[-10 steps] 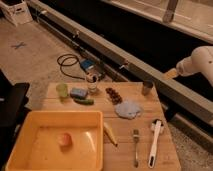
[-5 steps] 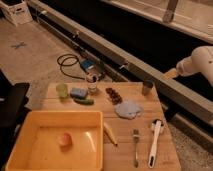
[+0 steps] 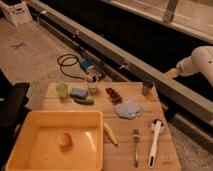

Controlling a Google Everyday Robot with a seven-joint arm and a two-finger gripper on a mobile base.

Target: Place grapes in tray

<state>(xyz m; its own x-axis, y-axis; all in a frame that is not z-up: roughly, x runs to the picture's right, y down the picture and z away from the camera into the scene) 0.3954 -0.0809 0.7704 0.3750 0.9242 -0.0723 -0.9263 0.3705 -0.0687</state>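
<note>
The grapes (image 3: 114, 95), a small dark reddish bunch, lie on the wooden board (image 3: 121, 155) near its far middle. The yellow tray (image 3: 35, 121) takes up the board's near left; a pale orange fruit (image 3: 64, 140) lies inside it. My gripper (image 3: 171, 73) hangs in the air at the right, at the end of the white arm (image 3: 201, 61), above the metal rail and well to the right of the grapes. It is open and holds nothing.
Near the grapes are a blue cloth (image 3: 128, 109), a dark cup (image 3: 147, 88), a glass (image 3: 92, 82), a blue sponge (image 3: 78, 92) and a green vegetable (image 3: 84, 100). A banana (image 3: 109, 133), fork (image 3: 135, 147) and white brush (image 3: 155, 142) lie at the front. A black seat (image 3: 10, 105) stands left.
</note>
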